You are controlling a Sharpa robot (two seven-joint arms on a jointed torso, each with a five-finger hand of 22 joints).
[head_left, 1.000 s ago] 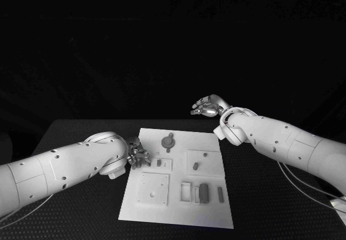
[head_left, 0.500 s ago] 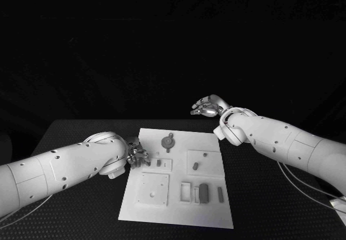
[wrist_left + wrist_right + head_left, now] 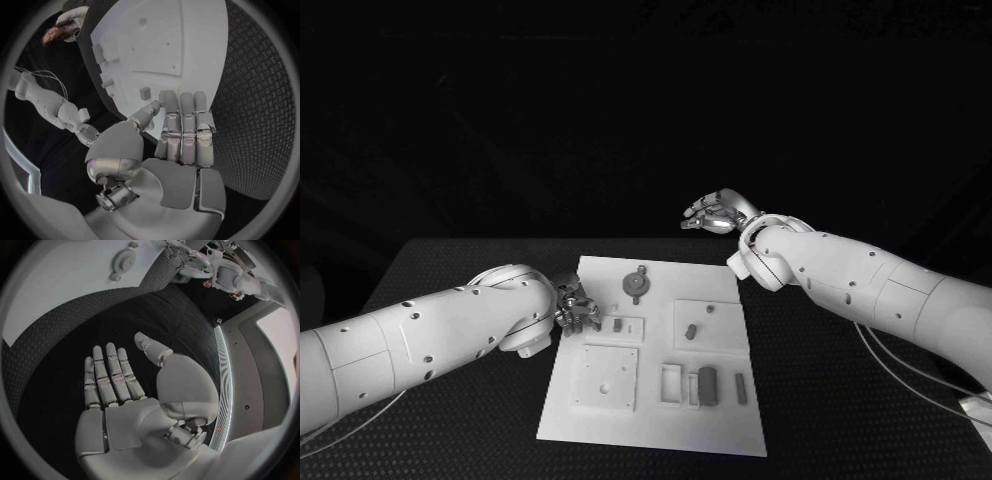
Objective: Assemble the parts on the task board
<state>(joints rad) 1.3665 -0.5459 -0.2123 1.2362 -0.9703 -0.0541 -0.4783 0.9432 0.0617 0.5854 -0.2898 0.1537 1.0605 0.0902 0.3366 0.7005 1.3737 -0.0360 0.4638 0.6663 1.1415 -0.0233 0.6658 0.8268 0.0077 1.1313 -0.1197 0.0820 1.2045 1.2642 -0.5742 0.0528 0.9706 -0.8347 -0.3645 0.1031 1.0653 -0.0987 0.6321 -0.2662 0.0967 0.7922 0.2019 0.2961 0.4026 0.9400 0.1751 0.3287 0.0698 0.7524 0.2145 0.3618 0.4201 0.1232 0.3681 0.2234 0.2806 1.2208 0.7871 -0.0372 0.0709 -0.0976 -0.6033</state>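
We have the left robot hand (image 3: 577,312) down at the left edge of the task board (image 3: 718,415), fingers straight and close together with nothing in them; in the left wrist view they lie flat over the board's edge, close to a small part (image 3: 145,92) standing in its holder. The right robot hand (image 3: 714,214) hangs beyond the far edge of the board, past the desk's far edge, and the right wrist view shows its palm bare and fingers spread, so it too holds nothing. The board sits in the middle of the desk, with a round gear-like part (image 3: 635,285) near its far side, a short piece (image 3: 689,331) on a raised plate to the right, and a long dark piece (image 3: 708,386) lying in a slot near the front. We judge the step in hand to be the left hand picking up the small part beside its fingertips. To do it well, we should bring thumb and one finger to opposite sides of the part, close gently, and lift straight up, so that the board is not pushed along the desk.
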